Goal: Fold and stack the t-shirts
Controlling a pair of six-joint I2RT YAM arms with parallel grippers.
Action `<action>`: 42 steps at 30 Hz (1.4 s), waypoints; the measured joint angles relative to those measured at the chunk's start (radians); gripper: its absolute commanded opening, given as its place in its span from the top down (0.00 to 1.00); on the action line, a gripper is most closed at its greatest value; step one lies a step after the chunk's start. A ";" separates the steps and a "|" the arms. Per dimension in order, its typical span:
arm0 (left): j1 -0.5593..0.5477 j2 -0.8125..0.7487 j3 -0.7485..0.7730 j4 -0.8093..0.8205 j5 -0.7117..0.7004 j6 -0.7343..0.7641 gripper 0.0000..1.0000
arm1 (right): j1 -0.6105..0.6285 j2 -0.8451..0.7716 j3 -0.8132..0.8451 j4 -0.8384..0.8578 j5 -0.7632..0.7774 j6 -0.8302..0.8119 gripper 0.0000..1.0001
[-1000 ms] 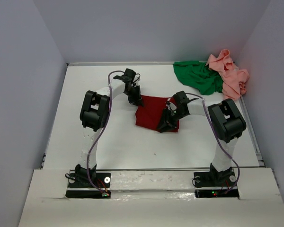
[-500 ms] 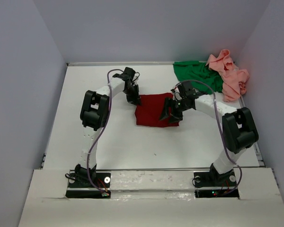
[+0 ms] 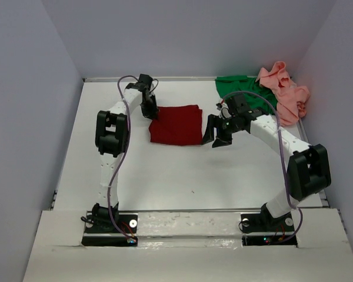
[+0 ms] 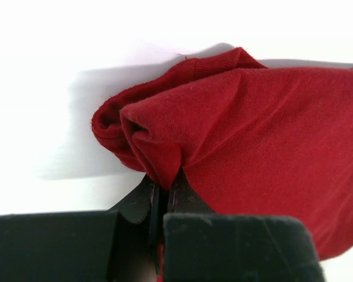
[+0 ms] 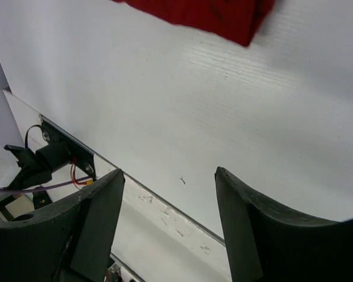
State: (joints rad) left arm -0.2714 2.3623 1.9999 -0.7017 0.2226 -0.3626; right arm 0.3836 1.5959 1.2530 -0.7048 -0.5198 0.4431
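A dark red t-shirt (image 3: 176, 124) lies folded into a flat rectangle at mid-table. My left gripper (image 3: 150, 111) is shut on its left edge; the left wrist view shows a bunched fold of the red t-shirt (image 4: 241, 129) pinched between the closed jaws of that gripper (image 4: 163, 191). My right gripper (image 3: 217, 136) hovers open just right of the red shirt, with nothing between its fingers. In the right wrist view the same gripper (image 5: 167, 176) faces bare table, and a corner of the red shirt (image 5: 217, 14) shows at the top. A bright green t-shirt (image 3: 247, 94) and a salmon pink t-shirt (image 3: 285, 94) lie crumpled at the back right.
The white table (image 3: 135, 170) is walled at the back and both sides. A metal rail (image 3: 188, 210) runs along the near edge above both arm bases. The green and pink cloth crowd the back right corner.
My right gripper has let go of the red shirt, opened, and pulled away up and to the right. The left gripper has dragged the shirt leftward and toward the back.
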 measured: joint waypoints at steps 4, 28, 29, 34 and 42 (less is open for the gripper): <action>0.072 0.026 0.055 -0.006 -0.061 0.019 1.00 | 0.000 0.000 0.000 -0.027 0.001 -0.003 0.31; 0.448 0.146 0.381 0.092 -0.470 0.185 0.07 | 0.000 -0.050 -0.041 -0.097 -0.014 -0.009 0.32; 0.441 0.129 0.369 0.112 -0.475 0.186 0.06 | 0.000 -0.050 -0.042 -0.097 -0.016 -0.009 0.32; 0.341 -0.113 0.150 0.267 -0.558 0.189 0.12 | 0.000 -0.050 -0.043 -0.096 -0.024 -0.009 0.33; 0.211 -0.217 0.202 0.155 -0.591 0.087 1.00 | 0.000 -0.047 -0.043 -0.094 -0.033 -0.009 0.35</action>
State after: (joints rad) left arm -0.0601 2.1448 2.2017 -0.5468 -0.3687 -0.2752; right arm 0.3836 1.5490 1.2102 -0.7990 -0.5526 0.4339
